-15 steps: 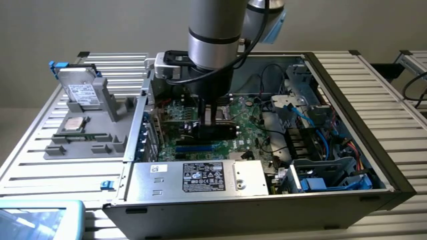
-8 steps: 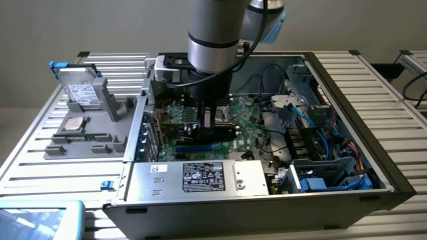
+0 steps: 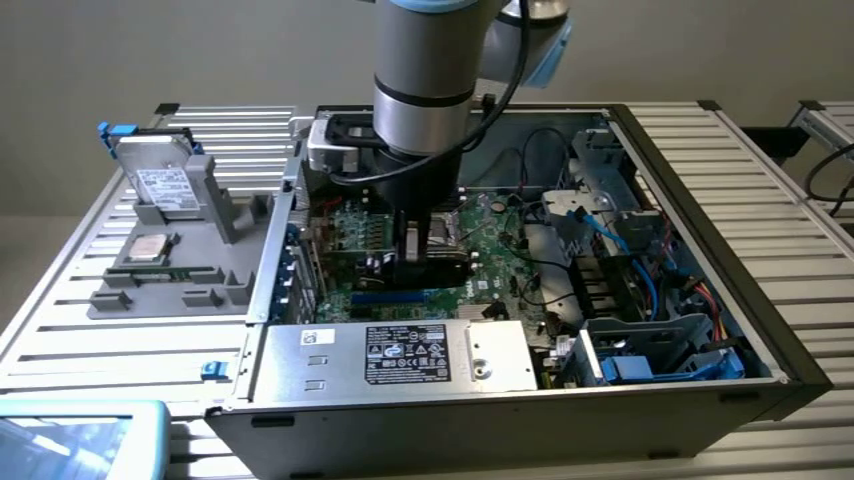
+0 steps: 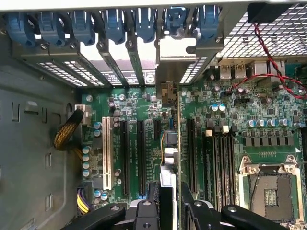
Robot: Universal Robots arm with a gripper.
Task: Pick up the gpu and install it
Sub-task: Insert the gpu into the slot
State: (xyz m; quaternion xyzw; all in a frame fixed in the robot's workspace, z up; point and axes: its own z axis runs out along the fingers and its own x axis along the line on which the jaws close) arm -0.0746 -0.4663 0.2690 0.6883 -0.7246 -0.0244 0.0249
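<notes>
Claw (image 4: 168, 195): clamped on the gpu (image 4: 171, 146), one finger on each face. The card stands on edge, in line with the black expansion slots (image 4: 125, 158) of the motherboard (image 4: 144, 100). Its silver bracket (image 4: 175, 57) is at the rear slot openings of the computer case (image 3: 707, 200). Whether it is fully seated cannot be told. The empty processor socket (image 4: 271, 191) is near. The case lies open on the counter (image 3: 754, 130).

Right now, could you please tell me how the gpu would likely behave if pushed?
The gpu is a thin board held on edge in the gripper, so it is probably stiff but could tilt if nudged sideways. Its silver bracket likely makes that end heavier. Exposed circuitry suggests it is fragile.
</notes>
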